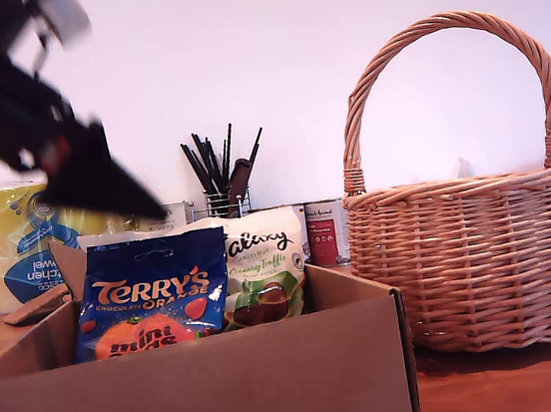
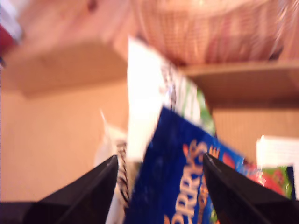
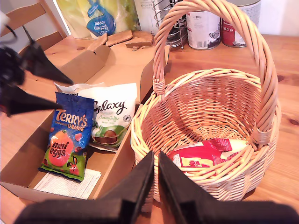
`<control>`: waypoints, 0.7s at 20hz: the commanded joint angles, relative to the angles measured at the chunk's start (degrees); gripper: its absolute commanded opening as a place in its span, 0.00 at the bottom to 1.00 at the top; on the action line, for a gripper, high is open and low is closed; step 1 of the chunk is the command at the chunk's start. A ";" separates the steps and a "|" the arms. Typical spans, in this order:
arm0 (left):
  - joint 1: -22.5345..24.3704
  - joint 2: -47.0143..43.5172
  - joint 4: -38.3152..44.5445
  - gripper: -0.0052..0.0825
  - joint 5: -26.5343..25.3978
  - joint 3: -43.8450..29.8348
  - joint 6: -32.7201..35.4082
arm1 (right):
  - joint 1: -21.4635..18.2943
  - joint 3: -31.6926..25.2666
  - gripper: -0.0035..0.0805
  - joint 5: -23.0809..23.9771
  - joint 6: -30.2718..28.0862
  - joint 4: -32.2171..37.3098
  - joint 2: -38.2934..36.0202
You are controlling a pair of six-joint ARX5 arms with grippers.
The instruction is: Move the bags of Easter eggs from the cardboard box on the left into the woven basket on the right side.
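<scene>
The cardboard box [image 1: 197, 386] sits at the exterior view's lower left. In it the blue-orange Terry's bag [image 1: 152, 302] leans beside a white-green Galaxy bag [image 1: 263, 268], and a white pouch edge [image 3: 70, 88] shows behind them. My first gripper [image 1: 112, 181] hovers open above the Terry's bag [image 2: 177, 182], apart from it. The woven basket [image 1: 472, 252] stands at the exterior view's right and holds the red-yellow Maltesers bag [image 3: 205, 154]. My second gripper [image 3: 156, 186] is shut with nothing in it, close to the basket's rim [image 3: 140, 135]; the exterior view does not show it.
Behind the box stand a yellow kitchen-towel pack [image 1: 9, 249], a wire utensil holder [image 1: 222, 197] and cans [image 3: 203, 28]. A white paper sheet [image 3: 67, 184] lies on the box floor. The basket's tall handle [image 1: 435, 31] arches over its opening.
</scene>
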 commanded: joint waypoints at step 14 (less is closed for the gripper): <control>-1.88 6.25 -25.62 0.54 1.99 8.48 -2.73 | 0.26 -0.83 0.03 -0.17 0.04 0.61 -0.35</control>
